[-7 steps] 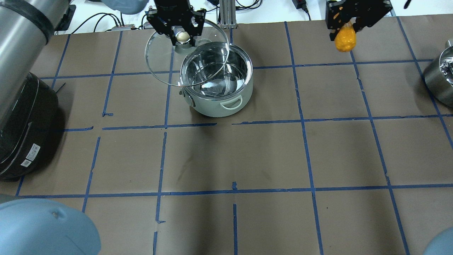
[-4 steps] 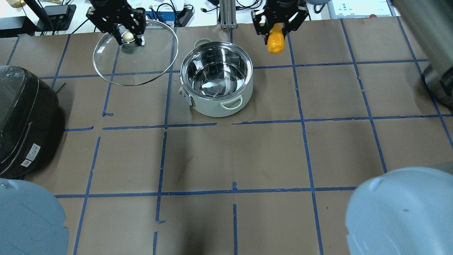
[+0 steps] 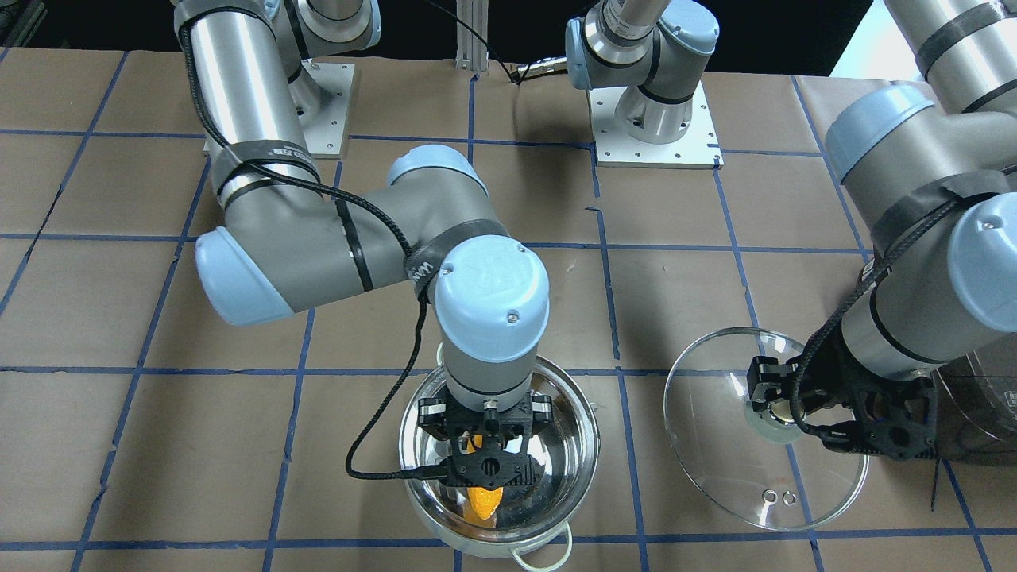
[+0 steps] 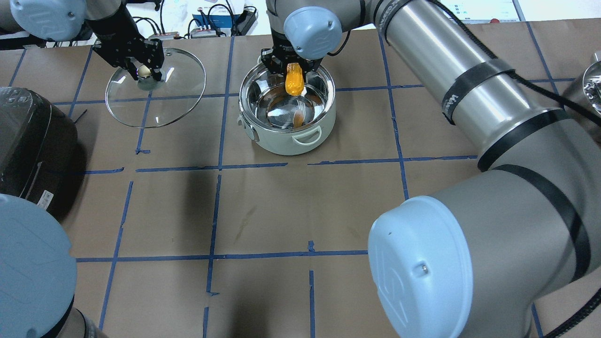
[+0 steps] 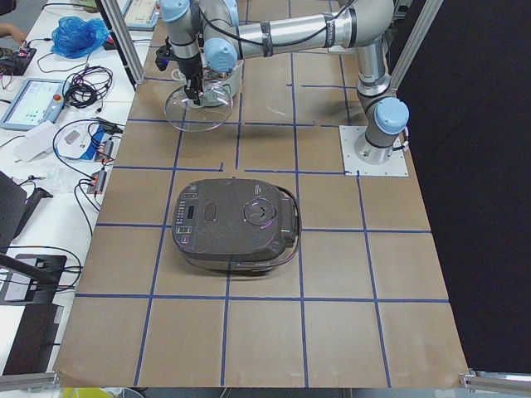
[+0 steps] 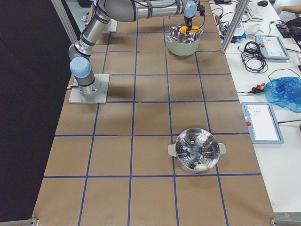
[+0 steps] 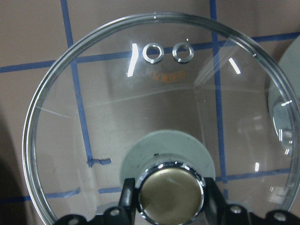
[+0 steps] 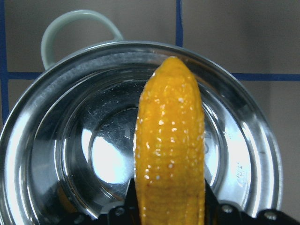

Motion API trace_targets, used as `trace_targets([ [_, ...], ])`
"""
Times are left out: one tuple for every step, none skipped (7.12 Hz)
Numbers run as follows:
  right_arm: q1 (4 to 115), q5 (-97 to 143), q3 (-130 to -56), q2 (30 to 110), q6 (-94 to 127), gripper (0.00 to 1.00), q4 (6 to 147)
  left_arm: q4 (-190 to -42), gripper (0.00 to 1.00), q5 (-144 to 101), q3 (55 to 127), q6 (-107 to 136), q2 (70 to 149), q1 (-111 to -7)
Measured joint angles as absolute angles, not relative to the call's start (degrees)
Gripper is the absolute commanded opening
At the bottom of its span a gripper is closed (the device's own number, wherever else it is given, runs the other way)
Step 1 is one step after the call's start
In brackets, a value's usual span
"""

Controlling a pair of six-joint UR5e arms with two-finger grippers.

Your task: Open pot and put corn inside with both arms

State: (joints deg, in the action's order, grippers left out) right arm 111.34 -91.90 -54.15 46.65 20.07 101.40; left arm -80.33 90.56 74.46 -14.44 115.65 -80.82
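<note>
The steel pot (image 4: 324, 105) stands open at the table's far middle, also seen in the front view (image 3: 584, 429) and the right wrist view (image 8: 56, 154). My right gripper (image 4: 292, 70) is shut on the yellow-orange corn (image 4: 294, 80) and holds it level over the pot's mouth; the corn shows in the front view (image 3: 482, 500) and the right wrist view (image 8: 171, 145). My left gripper (image 4: 143, 70) is shut on the pale knob (image 7: 171, 196) of the glass lid (image 4: 178, 89), held to the pot's left (image 3: 707, 445).
A dark grey rice cooker (image 4: 33, 136) sits at the left edge, large in the left side view (image 5: 236, 224). A steel steamer pot (image 6: 196, 150) stands at the far right (image 4: 589, 89). Blue tape lines grid the brown table.
My right gripper has carried the corn left, from beside the pot to over its mouth. My left gripper has moved the lid slightly left and lower.
</note>
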Motion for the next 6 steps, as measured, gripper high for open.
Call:
trace_targets([
  [112.09, -92.20, -54.10, 45.05, 20.23, 0.13, 102.23, -76.17, 0.01, 90.55, 77.45, -14.46, 116.24, -80.69],
  [112.36, -92.25, -54.19, 43.50, 19.93, 0.22, 102.67, -73.18, 0.01, 90.53, 79.42, -14.44, 117.04, -80.63],
  [112.44, -92.16, -54.55, 42.44, 19.56, 0.62, 102.84, -71.20, 0.01, 90.55, 80.15, -14.42, 118.20, -80.59],
  [112.46, -92.08, -55.21, 42.02, 19.20, 1.00, 102.95, -69.88, 0.01, 90.56, 80.43, -14.39, 119.52, -80.54],
  [112.44, -92.02, -55.86, 42.07, 18.48, 1.00, 103.09, -69.42, 0.01, 90.55, 80.90, -14.26, 120.68, -80.53],
  [112.40, -91.95, -56.32, 42.37, 17.65, 1.00, 103.14, -69.30, 0.01, 90.54, 81.56, -14.05, 121.67, -80.52],
])
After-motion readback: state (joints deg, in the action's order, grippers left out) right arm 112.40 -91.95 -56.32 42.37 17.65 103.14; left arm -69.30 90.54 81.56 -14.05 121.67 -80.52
